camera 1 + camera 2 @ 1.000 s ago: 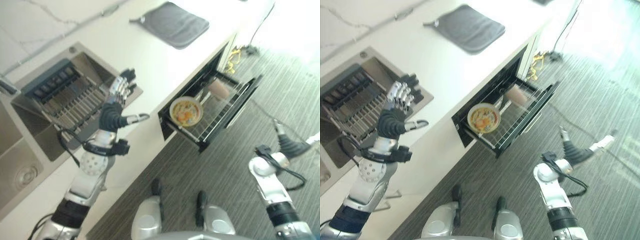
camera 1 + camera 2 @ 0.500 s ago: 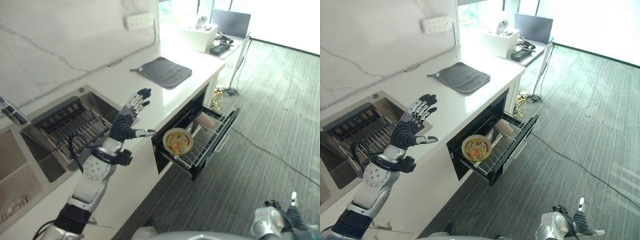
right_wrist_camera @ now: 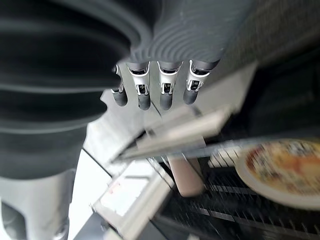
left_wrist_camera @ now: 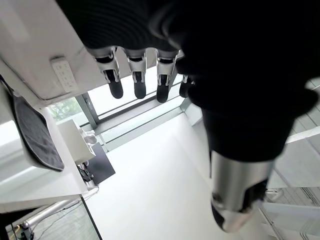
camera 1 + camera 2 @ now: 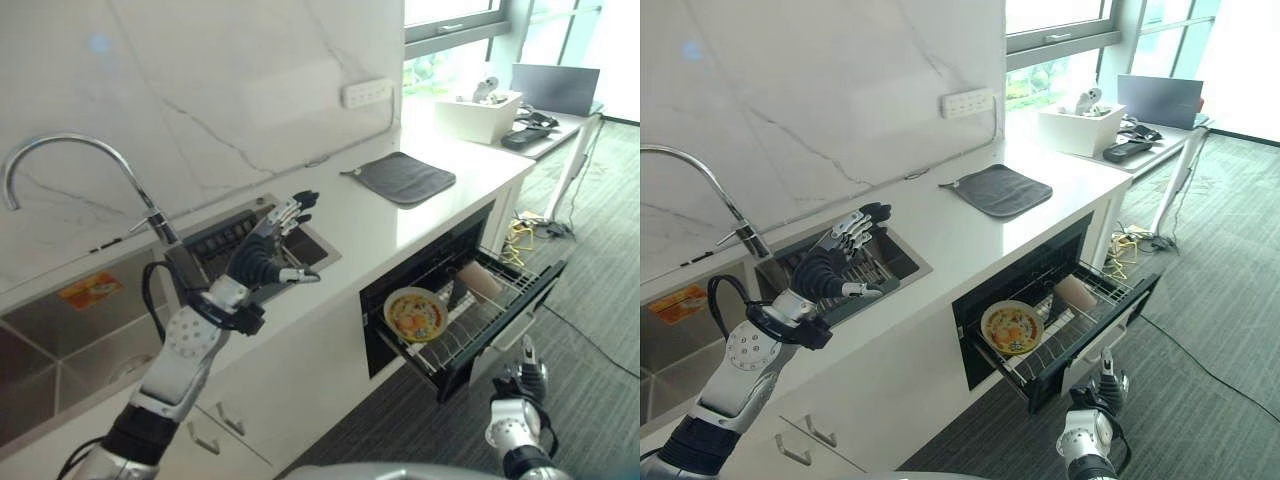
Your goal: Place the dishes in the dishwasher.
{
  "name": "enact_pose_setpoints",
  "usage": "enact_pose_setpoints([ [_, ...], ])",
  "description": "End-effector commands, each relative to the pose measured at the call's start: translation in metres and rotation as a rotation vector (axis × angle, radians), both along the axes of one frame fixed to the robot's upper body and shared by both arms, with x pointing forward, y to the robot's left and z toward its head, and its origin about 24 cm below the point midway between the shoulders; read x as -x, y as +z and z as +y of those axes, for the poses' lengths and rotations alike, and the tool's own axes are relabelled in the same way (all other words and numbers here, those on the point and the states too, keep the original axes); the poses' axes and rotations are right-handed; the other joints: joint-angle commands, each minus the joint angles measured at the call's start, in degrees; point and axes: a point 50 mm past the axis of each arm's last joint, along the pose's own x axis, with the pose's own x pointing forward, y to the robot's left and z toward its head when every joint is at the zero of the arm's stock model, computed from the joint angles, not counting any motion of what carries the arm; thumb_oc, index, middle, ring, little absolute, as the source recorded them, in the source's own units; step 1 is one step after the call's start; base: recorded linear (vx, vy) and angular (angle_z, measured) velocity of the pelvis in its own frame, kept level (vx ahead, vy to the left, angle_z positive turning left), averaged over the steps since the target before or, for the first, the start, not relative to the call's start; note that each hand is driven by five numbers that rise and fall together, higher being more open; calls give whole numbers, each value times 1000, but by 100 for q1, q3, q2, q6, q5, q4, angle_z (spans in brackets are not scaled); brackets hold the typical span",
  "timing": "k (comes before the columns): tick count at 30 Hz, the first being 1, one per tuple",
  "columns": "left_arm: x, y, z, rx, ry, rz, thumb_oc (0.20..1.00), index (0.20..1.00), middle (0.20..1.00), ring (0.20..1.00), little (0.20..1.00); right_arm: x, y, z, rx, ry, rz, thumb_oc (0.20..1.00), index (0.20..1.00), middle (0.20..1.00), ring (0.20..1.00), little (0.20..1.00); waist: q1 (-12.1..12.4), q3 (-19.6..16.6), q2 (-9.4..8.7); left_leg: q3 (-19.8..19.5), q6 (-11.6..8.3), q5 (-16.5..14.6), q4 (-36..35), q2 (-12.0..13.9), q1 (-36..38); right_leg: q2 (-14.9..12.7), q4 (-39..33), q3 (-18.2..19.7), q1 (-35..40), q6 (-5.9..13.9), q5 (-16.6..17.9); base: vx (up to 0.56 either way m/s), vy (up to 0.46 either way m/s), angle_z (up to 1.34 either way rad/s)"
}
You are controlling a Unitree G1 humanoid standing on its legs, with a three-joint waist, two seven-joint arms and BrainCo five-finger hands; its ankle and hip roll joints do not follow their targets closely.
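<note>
1. At the far left end of the counter (image 5: 400,225) you have the sink (image 5: 70,335), with a curved tap (image 5: 60,160) rising from its back edge.
2. Just right of the sink, a dish rack (image 5: 855,275) sits sunk into the counter top.
3. Your left hand (image 5: 265,250) is raised in the air over the front edge of that rack, fingers (image 4: 137,82) straight and spread, thumb out to the side, holding nothing. It touches neither the counter nor any dish.
4. Further right, a dark grey mat (image 5: 405,178) lies flat near the back edge of the counter, below a white socket strip (image 5: 965,102) on the wall.
5. Under the counter's front edge, right of your left hand and well apart from it, the dishwasher (image 5: 430,290) stands open with its wire rack (image 5: 1080,330) pulled out.
6. A bowl (image 5: 415,313) with a yellow and orange pattern leans in the left part of that rack; a pale pink cup (image 5: 485,280) lies on its side toward the rack's right back corner.
7. Your right hand (image 3: 155,92) hangs low in front of the pulled-out rack, fingers straight and empty; in its wrist view the bowl (image 3: 280,170) and cup (image 3: 185,177) lie past the fingertips, clear of them.
</note>
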Motion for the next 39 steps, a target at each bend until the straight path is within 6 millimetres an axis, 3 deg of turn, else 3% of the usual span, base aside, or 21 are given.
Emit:
enact_pose_setpoints([
  [1,1,28,7,31,-19,-116,1000,1000,1000,1000,1000,-37,24,-4,44,74,-111,1000,1000,1000,1000,1000,133,261,-137,54,-186,-298,137,578,84,-663,437,-218,-414,245,170,76,40,16],
  [4,4,29,9,15,-25,-127,1000,1000,1000,1000,1000,-37,24,-10,40,26,-88,1000,1000,1000,1000,1000,222,366,-162,-50,-127,-347,359,567,-29,-661,749,-207,-471,209,36,35,41,6],
  [10,-1,24,7,19,-18,-90,1000,1000,1000,1000,1000,-13,1,-12,36,-57,129,1000,1000,1000,1000,1000,274,373,-270,-187,-60,-459,507,541,98,-561,1140,-188,-459,93,-218,105,55,2],
  [13,3,19,4,-1,5,-99,1000,1000,1000,1000,1000,4,-7,-20,46,-77,190,1000,1000,1000,1000,1000,166,588,-208,-265,-17,-703,1161,516,9,-476,2145,-69,-788,-101,-606,113,76,-7],
  [16,3,18,5,4,23,-99,1000,1000,1000,1000,1000,7,-3,-32,78,-64,181,1000,1000,1000,1000,1000,89,780,-154,-255,-32,-839,1662,483,-229,-513,2717,19,-1042,-196,-831,-4,38,-5],
  [23,5,19,-4,8,4,-102,1000,1000,1000,1000,1000,-4,13,-54,143,37,126,1000,1000,1000,1000,1000,4,989,-43,-228,-104,-1010,2308,371,-642,-704,3631,137,-1487,-271,-1097,-37,30,1],
  [30,10,17,-3,-8,15,-87,1000,1000,1000,1000,1000,-19,24,-51,176,218,9,1000,1000,1000,1000,1000,-64,1078,11,-138,-71,-1106,2669,284,-863,-878,4178,207,-1792,-287,-1166,7,9,5],
  [35,11,16,0,-24,22,-63,1000,1000,1000,1000,1000,-25,30,-52,197,315,-18,1000,1000,1000,1000,1000,-50,1141,16,-136,-56,-1095,2765,266,-955,-851,4355,259,-1895,-318,-1198,45,-44,4],
  [39,12,28,-3,-8,1,-114,1000,1000,1000,1000,1000,-51,56,-57,241,343,-105,1000,1000,1000,1000,1000,31,1292,66,-243,-7,-988,2824,138,-1370,-878,4537,305,-2277,-328,-1178,-47,-54,-2],
])
